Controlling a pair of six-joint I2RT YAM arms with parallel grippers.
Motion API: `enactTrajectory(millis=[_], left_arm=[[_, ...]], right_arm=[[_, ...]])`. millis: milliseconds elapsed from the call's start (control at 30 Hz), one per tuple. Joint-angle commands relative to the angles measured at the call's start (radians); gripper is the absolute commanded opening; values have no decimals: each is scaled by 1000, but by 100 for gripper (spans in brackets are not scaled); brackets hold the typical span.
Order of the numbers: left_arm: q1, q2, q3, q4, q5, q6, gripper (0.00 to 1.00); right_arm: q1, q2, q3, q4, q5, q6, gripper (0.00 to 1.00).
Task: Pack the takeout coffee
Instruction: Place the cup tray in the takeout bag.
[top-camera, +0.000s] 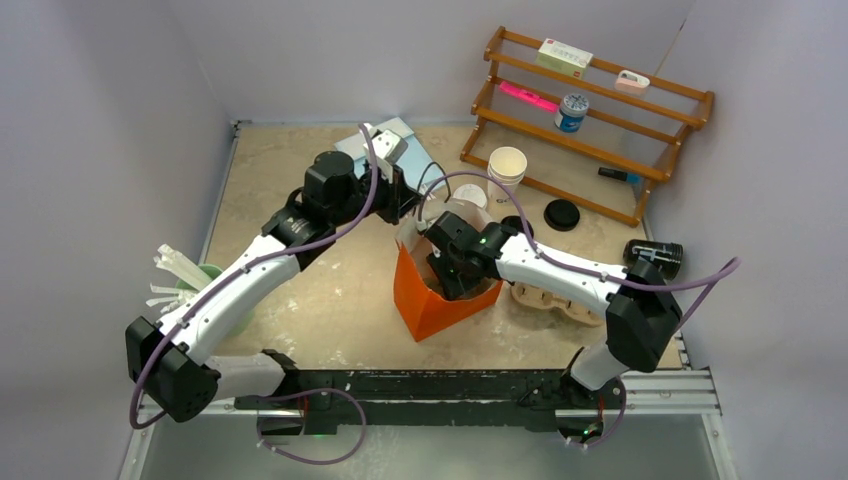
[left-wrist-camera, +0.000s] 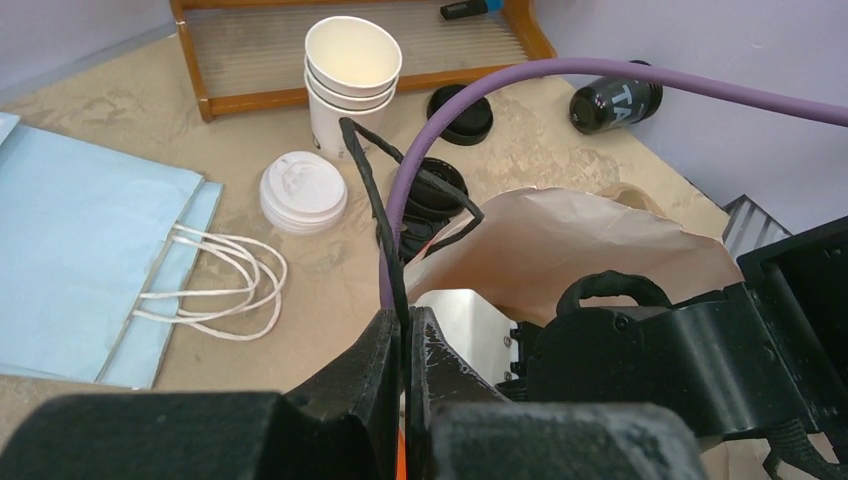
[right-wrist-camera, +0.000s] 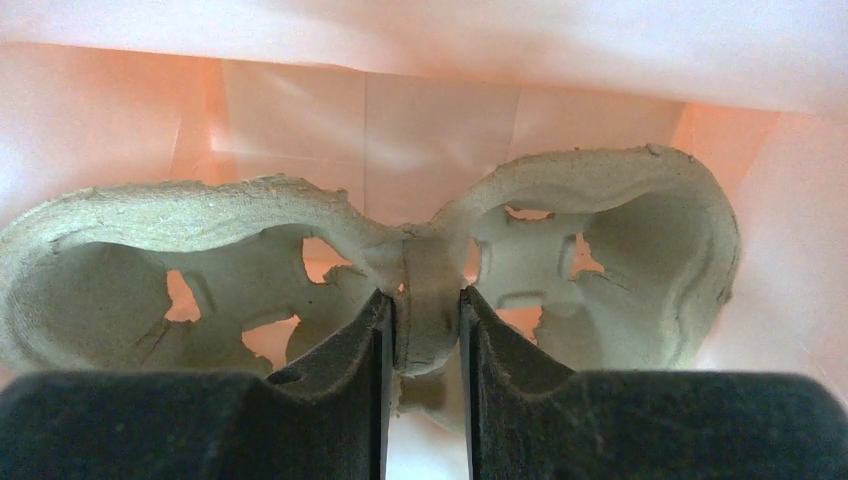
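A black paper cup (top-camera: 655, 255) with white print lies on its side at the right edge of the table; it also shows in the left wrist view (left-wrist-camera: 615, 100). A black lid (top-camera: 562, 214) lies by the rack, and more black lids (left-wrist-camera: 432, 195) lie behind the bag. My left gripper (top-camera: 405, 205) (left-wrist-camera: 407, 320) is shut on the black cord handle (left-wrist-camera: 372, 200) of the orange paper bag (top-camera: 440, 300). My right gripper (top-camera: 447, 275) (right-wrist-camera: 427, 300) is down inside the bag, shut on the centre bridge of a brown pulp carrier (right-wrist-camera: 600, 230).
Stacked white cups (top-camera: 507, 165) and white lids (left-wrist-camera: 302, 188) stand behind the bag. A second pulp carrier (top-camera: 545, 297) lies right of it. A blue bag (left-wrist-camera: 80, 230) lies at the back left, a wooden rack (top-camera: 600, 110) at the back right, a green cup of stirrers (top-camera: 195, 285) at left.
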Motion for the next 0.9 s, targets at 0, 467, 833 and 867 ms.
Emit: enactTrajectory(millis=[0, 467, 833, 867], left_arm=[[-3, -40, 27, 99, 64, 12, 8], [-29, -324, -82, -72, 188, -83, 35], [-541, -201, -96, -59, -286, -118, 41], [-547, -197, -96, -62, -319, -123, 42]], right_arm=[[6, 4, -19, -61, -12, 14, 22], [5, -2, -4, -35, 8, 38, 23], [5, 14, 18, -32, 12, 40, 22], [5, 12, 17, -34, 12, 40, 22]])
